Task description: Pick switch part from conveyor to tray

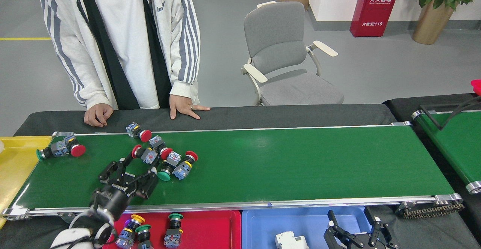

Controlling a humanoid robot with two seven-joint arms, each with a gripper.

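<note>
Switch parts [165,160]: a loose cluster of push-button units lying on their sides on the conveyor [282,162], left of the belt's middle. Red caps and one green cap visible, blue-grey bodies, several touching one another. One red-capped unit [138,132] sits apart at the belt's far edge. Another pair [60,150], green cap at one end and red at the other, lies near the belt's left end, just beside the yellow tray [15,166].

Left pincer [131,170] hovers over the belt's near-left part, just below and left of the cluster. Fingers spread, the nearest red-capped unit between their tips; the upper finger [124,162] is close to it; I cannot tell whether it touches it.

Red tray [210,230] on the worktop below the belt's near frame holds three switch parts [150,230]: yellow-capped, green-capped, green-capped, standing or leaning near its left side.

Blue tray [300,222] right of the red one carries a white block-shaped part [291,240]. Right pincer [359,232] sits low at the frame's bottom edge over that tray, fingers apart, empty.

A person [124,42] in a white striped jacket stands behind the worktop, both hands resting on its dark far edge. Grey chair [285,57] behind, to the right. A second green belt [454,144] shows partly at far right.
</note>
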